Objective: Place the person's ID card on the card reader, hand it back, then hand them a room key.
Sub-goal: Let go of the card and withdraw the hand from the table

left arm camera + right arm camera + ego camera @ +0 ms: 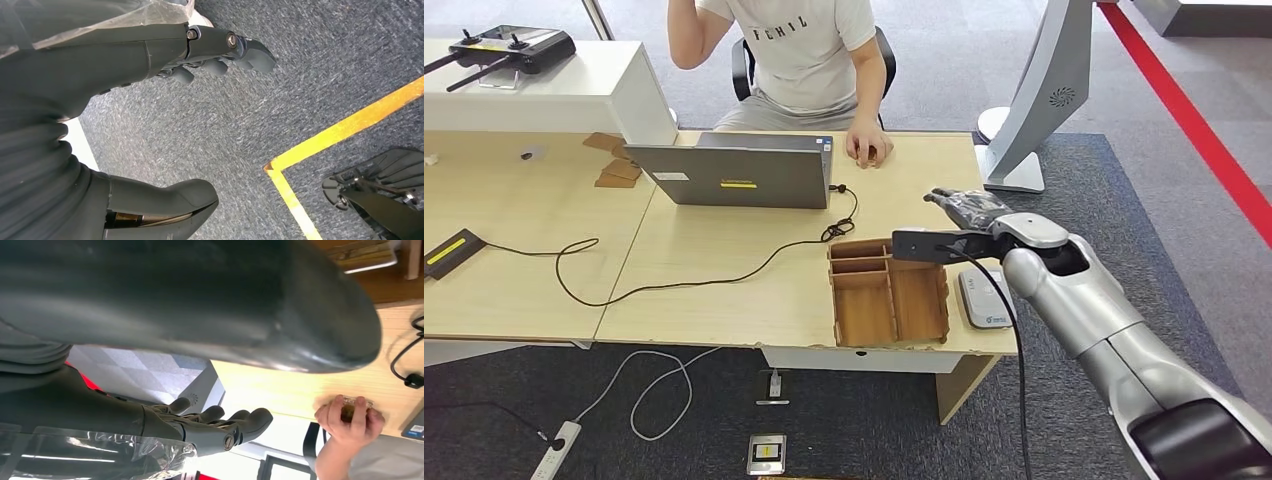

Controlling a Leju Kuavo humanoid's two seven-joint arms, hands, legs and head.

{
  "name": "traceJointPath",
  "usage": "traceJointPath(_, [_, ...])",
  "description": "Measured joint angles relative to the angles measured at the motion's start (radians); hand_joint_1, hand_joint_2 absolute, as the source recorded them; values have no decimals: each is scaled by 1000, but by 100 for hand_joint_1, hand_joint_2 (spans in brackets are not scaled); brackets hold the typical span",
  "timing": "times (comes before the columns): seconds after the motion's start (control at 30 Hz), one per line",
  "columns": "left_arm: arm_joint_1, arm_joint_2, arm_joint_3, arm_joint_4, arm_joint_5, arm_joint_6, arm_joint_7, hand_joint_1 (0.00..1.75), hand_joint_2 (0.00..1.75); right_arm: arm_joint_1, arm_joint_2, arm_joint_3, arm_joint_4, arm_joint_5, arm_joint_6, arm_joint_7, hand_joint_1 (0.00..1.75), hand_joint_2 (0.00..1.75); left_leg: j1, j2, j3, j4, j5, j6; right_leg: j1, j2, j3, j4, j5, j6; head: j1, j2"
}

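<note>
My right hand (969, 208) hovers above the table's right end with its fingers stretched out and nothing in it; the right wrist view shows the same fingers (220, 427) spread and empty. Below my forearm the white card reader (984, 298) lies near the table edge. Across the table, the seated person's hand (869, 145) rests on the tabletop, covering a small card-like thing (350, 409). My left hand (200, 55) hangs over the carpet, fingers and thumb apart, holding nothing.
A wooden tray with compartments (889, 292) sits left of the reader. A grey laptop (734, 175) and a black cable (724, 275) occupy the table's middle. A white stand (1034, 100) rises beyond the right end. A black device (449, 252) lies far left.
</note>
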Motion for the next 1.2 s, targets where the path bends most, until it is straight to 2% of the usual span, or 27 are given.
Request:
traceJointPath(0.33, [1,0,0,0,-1,0,-1,0,175,-1,6,-3,28,32,0,-11,0,0,0,0,0,0,0,0,0,0,0,0,0,0,0,0])
traceJointPath(0.47, [2,2,0,0,3,0,-2,0,175,-6,14,-4,35,33,4,-26,0,175,0,0,0,0,0,0,0,0,0,0,0,0,0,0])
traceJointPath(1.2, [2,9,0,0,20,-3,-2,0,175,-79,93,0,111,41,-35,-100,0,175,0,0,0,0,0,0,0,0,0,0,0,0,0,0])
